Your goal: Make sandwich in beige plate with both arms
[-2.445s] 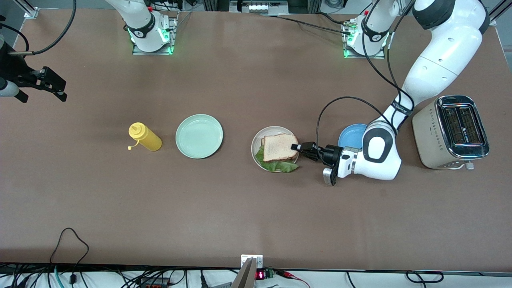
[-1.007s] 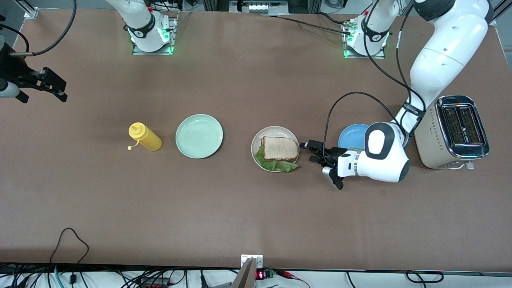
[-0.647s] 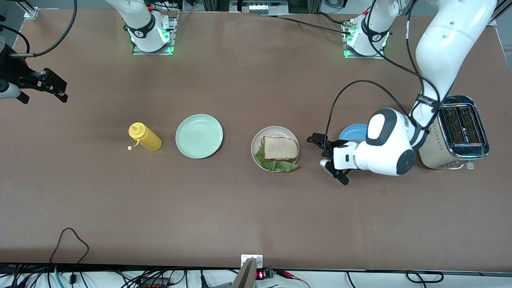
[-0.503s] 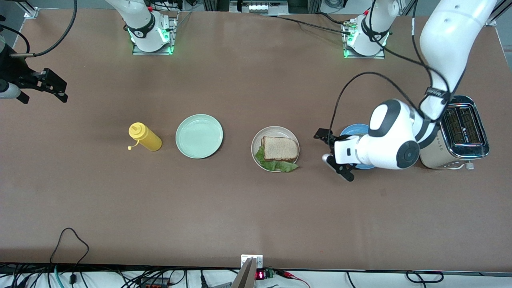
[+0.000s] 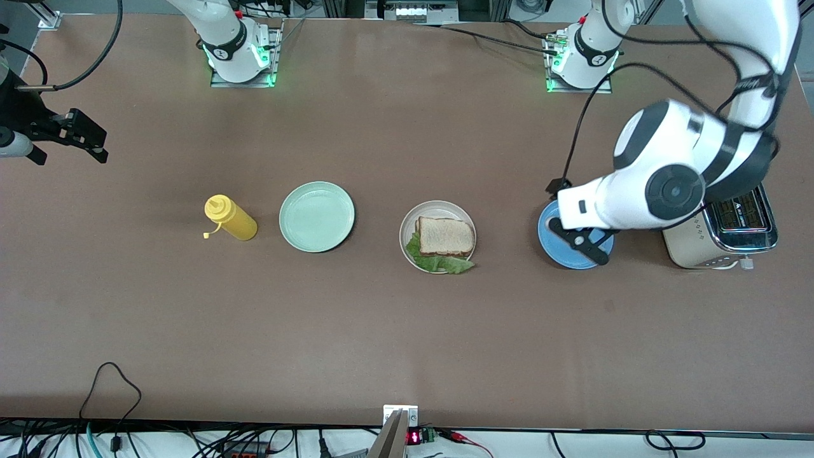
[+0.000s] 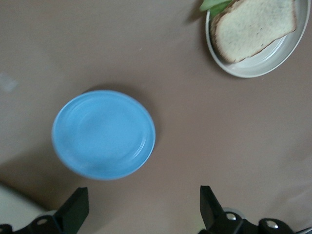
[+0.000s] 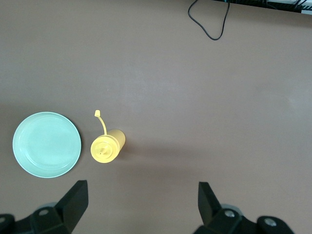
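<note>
The sandwich lies on the beige plate mid-table: a toasted bread slice on top and green lettuce sticking out at the edge nearer the camera. My left gripper is open and empty, raised by the blue plate's farther edge. Its wrist view looks down on the blue plate and on the sandwich on the beige plate, with the gripper open. My right gripper waits open and empty at the right arm's end of the table, and shows open in its wrist view.
A mint green plate and a yellow squeeze bottle stand toward the right arm's end, also in the right wrist view. A silver toaster stands at the left arm's end, beside the blue plate.
My left gripper let go of the top bread slice, drew back from the sandwich, rose and swung to the blue plate. The slice settled flat. The right arm has not moved.
</note>
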You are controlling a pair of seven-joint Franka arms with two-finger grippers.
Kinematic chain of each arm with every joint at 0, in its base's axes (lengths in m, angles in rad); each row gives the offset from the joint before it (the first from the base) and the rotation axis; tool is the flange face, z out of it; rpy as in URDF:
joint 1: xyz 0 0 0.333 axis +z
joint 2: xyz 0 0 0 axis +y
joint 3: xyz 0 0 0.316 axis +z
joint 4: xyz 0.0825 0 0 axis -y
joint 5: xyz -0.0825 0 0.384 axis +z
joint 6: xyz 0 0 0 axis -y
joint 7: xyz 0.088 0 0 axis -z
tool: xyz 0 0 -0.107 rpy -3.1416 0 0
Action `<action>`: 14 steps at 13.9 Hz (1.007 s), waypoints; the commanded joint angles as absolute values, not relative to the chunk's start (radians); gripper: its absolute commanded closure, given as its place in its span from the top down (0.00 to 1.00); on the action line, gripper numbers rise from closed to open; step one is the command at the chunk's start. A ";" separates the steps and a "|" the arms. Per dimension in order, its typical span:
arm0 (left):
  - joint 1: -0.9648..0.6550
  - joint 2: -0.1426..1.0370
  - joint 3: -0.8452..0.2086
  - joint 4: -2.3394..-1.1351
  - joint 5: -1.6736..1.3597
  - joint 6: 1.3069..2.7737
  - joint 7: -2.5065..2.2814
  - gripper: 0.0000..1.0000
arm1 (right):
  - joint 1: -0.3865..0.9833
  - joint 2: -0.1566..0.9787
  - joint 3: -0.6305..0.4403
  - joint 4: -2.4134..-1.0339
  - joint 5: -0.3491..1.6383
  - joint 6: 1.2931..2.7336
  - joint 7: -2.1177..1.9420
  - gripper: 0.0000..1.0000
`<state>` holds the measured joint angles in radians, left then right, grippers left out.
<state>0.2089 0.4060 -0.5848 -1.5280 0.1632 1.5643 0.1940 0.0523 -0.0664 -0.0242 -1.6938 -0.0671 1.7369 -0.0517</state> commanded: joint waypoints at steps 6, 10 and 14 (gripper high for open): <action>0.025 0.171 -0.222 -1.497 0.051 1.462 0.164 1.00 | 0.086 -0.026 -0.014 -1.675 -0.055 1.694 -0.051 1.00; -0.075 0.033 -0.035 -1.592 -0.011 1.485 0.023 1.00 | 0.063 -0.026 -0.063 -1.648 0.051 1.667 -0.061 1.00; -0.075 -0.074 -0.018 -1.718 -0.009 1.661 0.031 1.00 | 0.069 -0.038 -0.060 -1.602 0.013 1.632 -0.060 1.00</action>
